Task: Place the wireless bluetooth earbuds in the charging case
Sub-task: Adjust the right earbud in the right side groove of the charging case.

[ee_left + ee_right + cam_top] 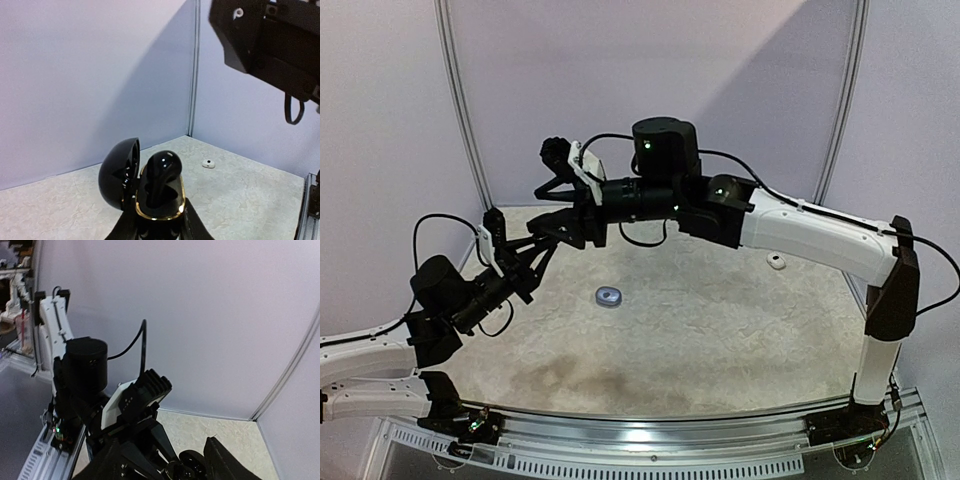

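The left end effector (158,222) grips a black, gold-rimmed charging case (172,212) between its fingers, with the lid (119,172) swung open to its left. A black earbud (161,172) stands upright in the case, its rounded head above the rim. Beyond the end effector and to its right, a white earbud (208,163) lies on the bench (245,200), well apart.

Pale lilac wall panels (650,60) from 9 to 3 o'clock, metal seam strips (458,110) at 11 and 1. Mottled beige worktop (720,340) centre. Aluminium rail (670,428) at 6. Diagonal shadow (770,90) on wall, 1 o'clock.
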